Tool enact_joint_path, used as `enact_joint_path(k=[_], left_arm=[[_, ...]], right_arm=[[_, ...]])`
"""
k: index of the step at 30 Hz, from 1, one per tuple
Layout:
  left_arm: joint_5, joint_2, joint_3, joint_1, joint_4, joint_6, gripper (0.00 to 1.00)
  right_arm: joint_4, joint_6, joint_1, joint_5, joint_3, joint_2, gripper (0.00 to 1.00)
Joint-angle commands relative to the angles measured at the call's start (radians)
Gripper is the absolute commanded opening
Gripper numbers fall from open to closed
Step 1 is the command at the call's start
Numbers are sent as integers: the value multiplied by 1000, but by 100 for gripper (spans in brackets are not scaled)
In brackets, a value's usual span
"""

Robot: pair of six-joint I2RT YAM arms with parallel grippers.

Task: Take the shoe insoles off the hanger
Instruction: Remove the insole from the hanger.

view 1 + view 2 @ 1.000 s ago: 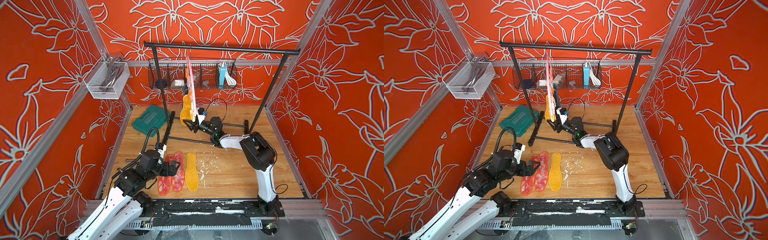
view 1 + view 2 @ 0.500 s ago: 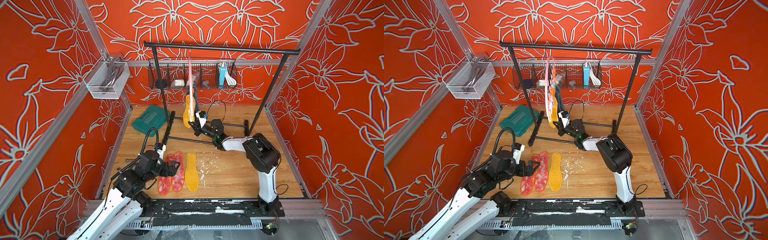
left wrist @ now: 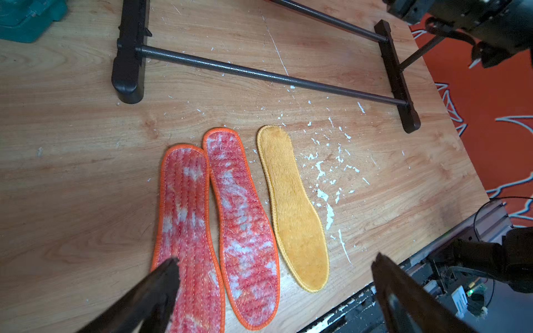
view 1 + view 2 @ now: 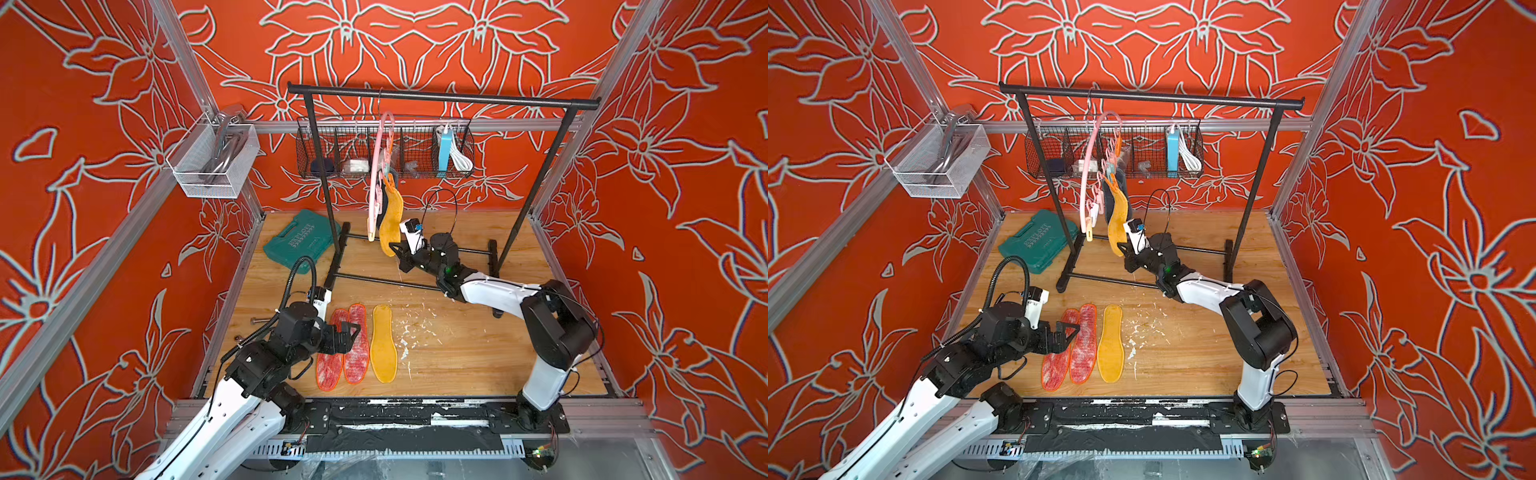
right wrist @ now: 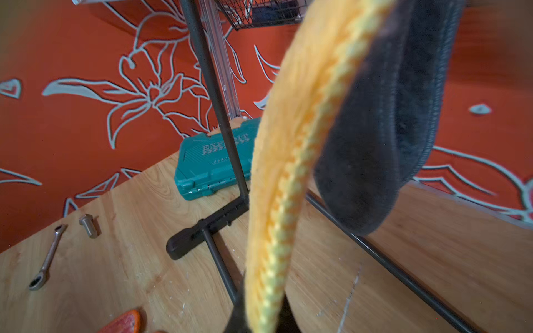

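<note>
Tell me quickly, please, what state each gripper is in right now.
Left gripper: open, holding nothing.
Right gripper: closed on the lower end of the hanging yellow insole.

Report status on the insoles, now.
Right gripper shut on hanging yellow insole. Left gripper open above red insoles. Grey insoles hang on hanger. Nothing blocking.

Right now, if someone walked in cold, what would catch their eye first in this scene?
Probably the loud red floral walls, then the mustard yellow insole dangling from the pink hanger on the black rack at the back, its lower end pinched by the right gripper. Near the wooden table's front edge, two red-white insoles and another yellow insole lie side by side, the open left gripper above the red-white pair.
</note>
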Motion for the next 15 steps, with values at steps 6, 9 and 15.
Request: enact_joint_path(k=[6, 9, 15], left_arm=[[16, -9, -12, 7, 19, 10, 99], [55, -16, -21, 8, 38, 15, 98], [208, -35, -49, 7, 111, 24, 98]], right_arm=[[-187, -63, -1, 9, -94, -213, 0], [-278, -41, -1, -19, -100, -297, 0], [-409, 19, 3, -90, -116, -453, 0]])
